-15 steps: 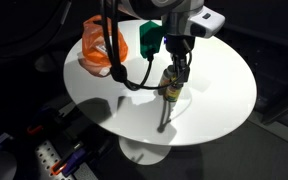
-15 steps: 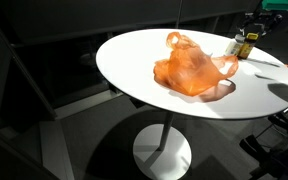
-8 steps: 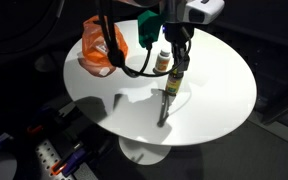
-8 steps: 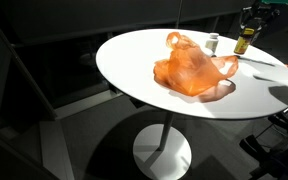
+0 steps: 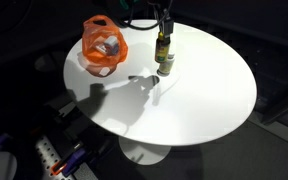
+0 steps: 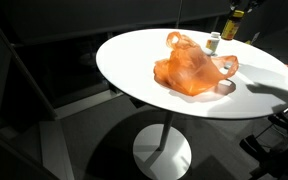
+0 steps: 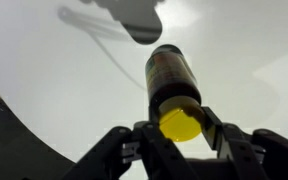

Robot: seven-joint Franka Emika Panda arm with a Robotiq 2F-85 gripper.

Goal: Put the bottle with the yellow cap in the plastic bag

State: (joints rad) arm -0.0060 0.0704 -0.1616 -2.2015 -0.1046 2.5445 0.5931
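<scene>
Lifted off the table [image 5: 204, 100] and carried bagward since last frame: bottle with the yellow cap [image 5: 163, 46] hangs upright, cap clamped in the pincer [image 7: 179, 125]; plastic bag [image 5: 104, 45] sits off to one side, near the table edge, not yet underneath

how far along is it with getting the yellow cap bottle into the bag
Done: the gripper is shut on the yellow-capped bottle, which looks lifted off the white table. In hand: the bottle hangs in the air, short of the orange plastic bag. Left: carry it over the bag's opening and release it; it is not in the bag yet.
</scene>
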